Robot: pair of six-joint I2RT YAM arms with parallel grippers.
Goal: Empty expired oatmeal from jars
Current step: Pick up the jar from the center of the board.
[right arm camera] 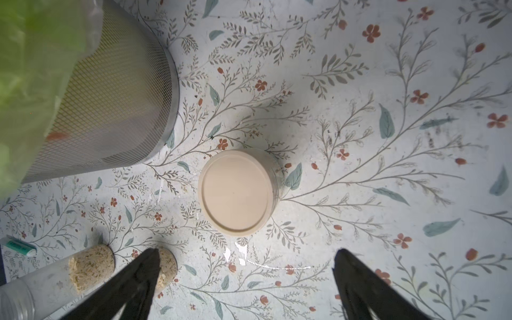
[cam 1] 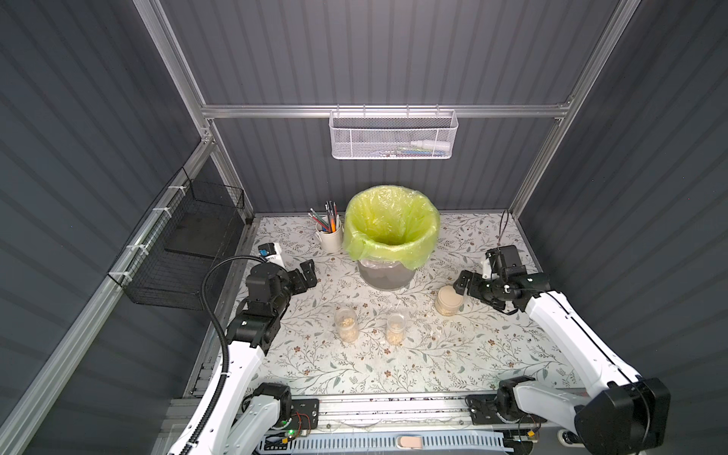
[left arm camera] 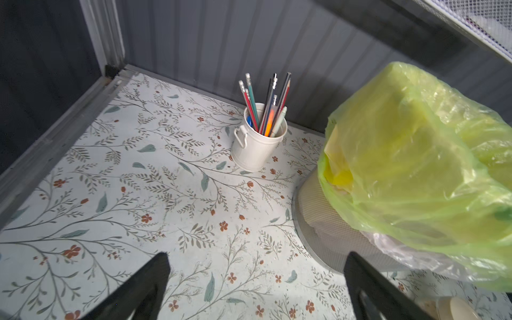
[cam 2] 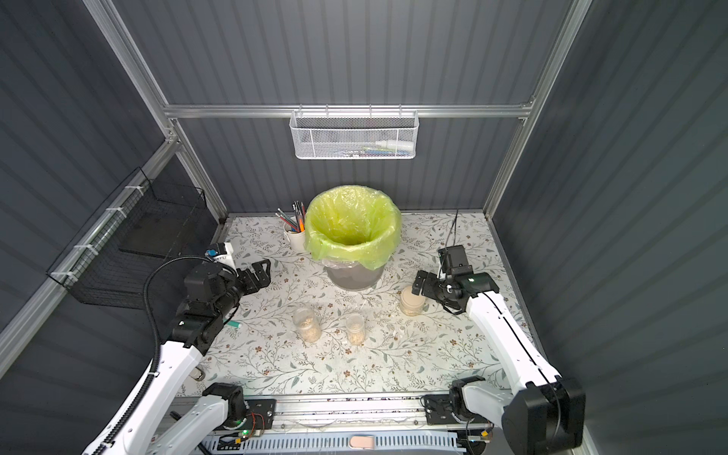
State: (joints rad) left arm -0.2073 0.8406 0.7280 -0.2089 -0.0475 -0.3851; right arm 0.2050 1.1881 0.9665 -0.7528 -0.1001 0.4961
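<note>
Three clear glass jars stand on the floral table in both top views. Two narrow ones are lidless: one on the left (cam 1: 346,325) and one in the middle (cam 1: 396,329). The squat jar (cam 1: 449,300) at the right carries a beige disc lid (right arm camera: 237,192). Tan oatmeal (right arm camera: 91,267) fills the bottoms of the narrow jars and shows low in the squat one. My right gripper (right arm camera: 246,250) is open, just right of the squat jar, which lies ahead of its fingers and untouched. My left gripper (left arm camera: 256,255) is open and empty over bare table left of the bin.
A grey mesh bin (cam 1: 384,275) with a yellow-green bag (cam 1: 392,232) stands at the back centre. A white mug of pencils (cam 1: 330,236) stands to its left. A small teal tube (cam 2: 235,324) lies by the left arm. Wire baskets hang on the left wall (cam 1: 177,252) and back wall (cam 1: 392,136).
</note>
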